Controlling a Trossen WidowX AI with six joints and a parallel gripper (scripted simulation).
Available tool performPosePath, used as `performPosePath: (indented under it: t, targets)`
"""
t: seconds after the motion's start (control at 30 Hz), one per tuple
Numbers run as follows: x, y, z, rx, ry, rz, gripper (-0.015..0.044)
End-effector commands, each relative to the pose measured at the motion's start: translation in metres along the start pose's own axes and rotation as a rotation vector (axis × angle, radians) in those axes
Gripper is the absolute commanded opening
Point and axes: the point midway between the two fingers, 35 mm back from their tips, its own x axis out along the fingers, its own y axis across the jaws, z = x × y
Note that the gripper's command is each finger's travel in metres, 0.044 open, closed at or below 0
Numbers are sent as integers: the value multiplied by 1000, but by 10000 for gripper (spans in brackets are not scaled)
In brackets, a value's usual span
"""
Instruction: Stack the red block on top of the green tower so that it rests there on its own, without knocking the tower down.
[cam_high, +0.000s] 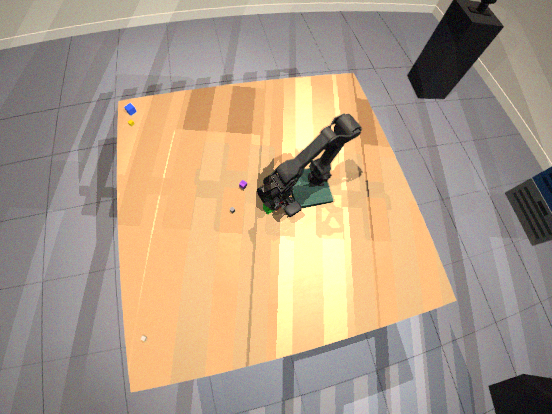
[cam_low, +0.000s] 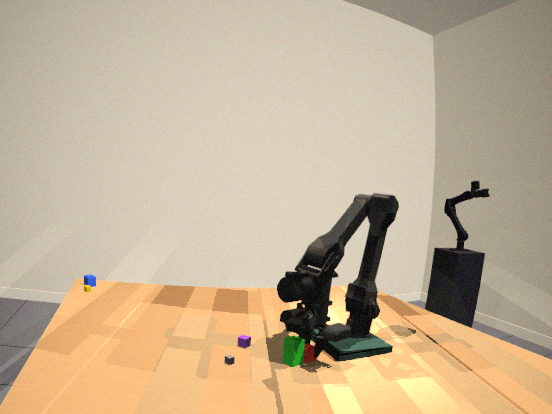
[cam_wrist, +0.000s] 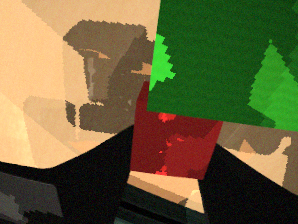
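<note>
The red block (cam_wrist: 173, 145) (cam_low: 309, 353) sits low on the wooden table, right behind the green tower (cam_wrist: 226, 43) (cam_low: 293, 350) (cam_high: 268, 209). My gripper (cam_wrist: 166, 136) (cam_low: 311, 345) is down at table level and shut on the red block, one dark finger on each side of it in the wrist view. The green tower stands upright and touches or nearly touches the red block. In the top view the arm hides the red block.
The arm's dark green base plate (cam_high: 315, 194) (cam_low: 362, 346) lies just behind the blocks. A purple cube (cam_high: 243, 184) (cam_low: 244, 341) and a small grey cube (cam_high: 232, 210) (cam_low: 229, 359) lie to the left. Blue (cam_high: 130, 108) and yellow (cam_high: 131, 122) cubes sit at the far corner; a white cube (cam_high: 143, 338) lies near the front.
</note>
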Motion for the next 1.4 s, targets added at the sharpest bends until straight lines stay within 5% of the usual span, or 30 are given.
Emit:
performPosePath:
  t: [0.0,0.77,1.37]
  targets:
    - [-13,0,2,-6,-10,-3,0]
    - [-112,1,1,-6,-9,-7,0]
    - [-117,-2,34,-6,-11,-7,0]
